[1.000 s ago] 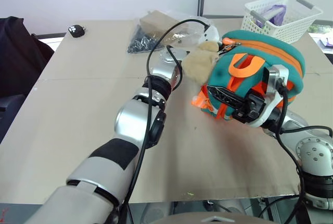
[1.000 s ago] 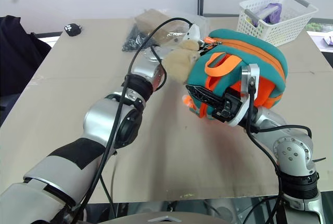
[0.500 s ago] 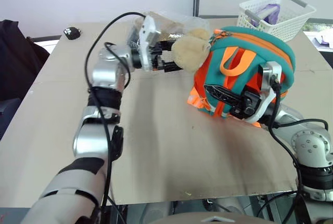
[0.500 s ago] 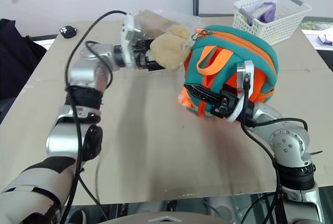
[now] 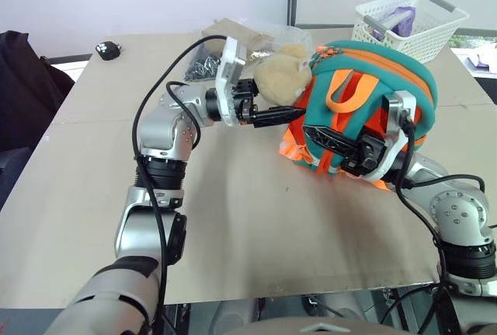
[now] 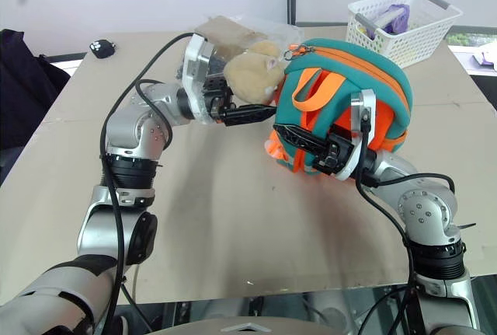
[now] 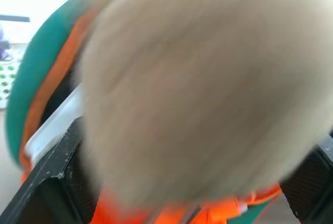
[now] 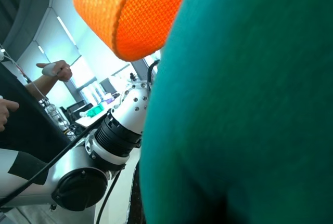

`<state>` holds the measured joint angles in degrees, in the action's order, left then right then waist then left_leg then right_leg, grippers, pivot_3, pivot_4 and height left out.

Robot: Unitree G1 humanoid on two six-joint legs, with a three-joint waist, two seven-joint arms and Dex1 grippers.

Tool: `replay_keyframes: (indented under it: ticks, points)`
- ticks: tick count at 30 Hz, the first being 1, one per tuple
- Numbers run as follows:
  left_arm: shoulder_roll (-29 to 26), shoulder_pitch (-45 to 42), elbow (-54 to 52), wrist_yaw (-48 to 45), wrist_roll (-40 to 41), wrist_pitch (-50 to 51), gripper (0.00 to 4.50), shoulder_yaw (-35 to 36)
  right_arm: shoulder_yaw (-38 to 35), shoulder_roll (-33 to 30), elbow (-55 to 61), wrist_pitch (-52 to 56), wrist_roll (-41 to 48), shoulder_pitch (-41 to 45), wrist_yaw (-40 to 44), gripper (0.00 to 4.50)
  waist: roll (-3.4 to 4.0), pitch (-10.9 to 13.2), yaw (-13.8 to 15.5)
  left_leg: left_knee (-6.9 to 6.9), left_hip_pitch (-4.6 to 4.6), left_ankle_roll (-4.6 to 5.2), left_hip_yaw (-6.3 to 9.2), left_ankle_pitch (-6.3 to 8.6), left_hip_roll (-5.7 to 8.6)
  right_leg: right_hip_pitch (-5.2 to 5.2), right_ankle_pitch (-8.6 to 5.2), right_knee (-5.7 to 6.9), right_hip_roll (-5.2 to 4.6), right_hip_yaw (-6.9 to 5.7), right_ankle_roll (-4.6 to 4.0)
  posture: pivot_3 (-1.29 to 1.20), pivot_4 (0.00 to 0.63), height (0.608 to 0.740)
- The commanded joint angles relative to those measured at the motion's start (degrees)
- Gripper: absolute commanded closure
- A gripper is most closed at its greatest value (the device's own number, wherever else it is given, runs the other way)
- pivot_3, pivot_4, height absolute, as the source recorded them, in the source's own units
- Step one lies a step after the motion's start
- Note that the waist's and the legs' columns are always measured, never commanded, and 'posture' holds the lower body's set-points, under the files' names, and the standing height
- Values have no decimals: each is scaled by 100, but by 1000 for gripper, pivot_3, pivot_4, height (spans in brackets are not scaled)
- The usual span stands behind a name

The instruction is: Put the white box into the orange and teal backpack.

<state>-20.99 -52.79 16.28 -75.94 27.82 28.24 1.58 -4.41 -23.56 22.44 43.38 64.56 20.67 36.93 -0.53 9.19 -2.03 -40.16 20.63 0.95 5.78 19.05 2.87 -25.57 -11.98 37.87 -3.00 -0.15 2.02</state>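
The table (image 5: pixel 93 195) is topped by the backpack (image 5: pixel 388 78), pinched by the closed right gripper (image 5: pixel 330 142). The left gripper (image 5: pixel 281 114) is spread wide beside it, under a tan plush (image 5: pixel 278 80). The white box can be made out.

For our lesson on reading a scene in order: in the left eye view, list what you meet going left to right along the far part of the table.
Small black object → clear bag → tan plush toy → backpack → white basket.
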Motion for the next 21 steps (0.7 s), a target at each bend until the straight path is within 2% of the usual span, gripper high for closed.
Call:
replay_keyframes:
  ticks: [1, 5, 11, 12, 13, 16, 17, 18, 20, 21]
  points:
    - [29, -202, -144, -29, 606, 200, 146, 357, 5, 98, 304, -78, 26, -105, -58, 4500, 0, 0, -3, 0, 0, 0, -1, 0, 0, 0, 0, 0, -1, 1, 0, 0, 150, 740]
    - [-91, -106, -311, 23, 934, 515, 146, 484, 4, 151, 372, -84, 1, -184, -118, 4500, 0, 0, -13, 0, 0, 0, -2, 0, 0, -1, 0, -1, -1, 4, 0, 0, 150, 740]
    - [-117, -87, -129, 330, 839, 421, 146, 479, 53, 193, 341, -79, -79, -161, -96, 4500, 0, 0, -5, -1, -1, 0, -1, 0, 0, 0, 1, 0, 0, 3, 1, 0, 150, 740]
    - [-91, -104, -92, 404, 862, 418, 523, 515, 62, 196, 339, -74, -88, -153, -90, 4500, 0, 0, -5, -1, -1, 0, -1, 0, 0, 0, 1, 0, -1, 3, 1, 0, 150, 740]
    - [-91, -93, -65, 434, 859, 430, 662, 506, 73, 201, 330, -66, -91, -137, -83, 4500, 0, 0, -6, -1, -1, 0, -1, 0, 0, 0, 1, 0, -1, 3, 1, 0, 150, 740]
    - [-101, 2, -66, 508, 778, 399, 1751, 416, 85, 211, 328, -53, -96, -121, -79, 4500, 0, 0, -9, -1, -1, 0, -1, 0, 0, 0, 1, 0, -1, 4, 1, 0, 150, 740]
    - [-102, 45, -76, 532, 740, 364, 2452, 383, 84, 213, 335, -48, -96, -123, -82, 4500, 0, 0, -9, -1, -1, 0, -1, 0, 0, 0, 1, 0, -1, 5, 1, 0, 150, 740]
    - [-94, 81, -60, 572, 700, 320, 2784, 364, 82, 216, 338, -45, -96, -124, -86, 4500, 0, 0, -9, -1, -1, 0, -1, 0, 0, 0, 1, 0, -1, 7, 0, 0, 150, 740]
    - [-84, 116, 29, 699, 622, 274, 3747, 348, 78, 219, 354, -44, -91, -134, -96, 4500, 0, 0, -10, -1, -2, 0, -2, 0, 0, 0, 1, 0, -1, 9, 1, 0, 150, 740]
    - [-82, 115, 107, 776, 565, 227, 3936, 334, 75, 219, 362, -44, -87, -140, -102, 4500, 0, 0, -7, -1, -2, 0, -1, 0, 0, 0, 1, 0, -1, 9, 0, 0, 150, 740]
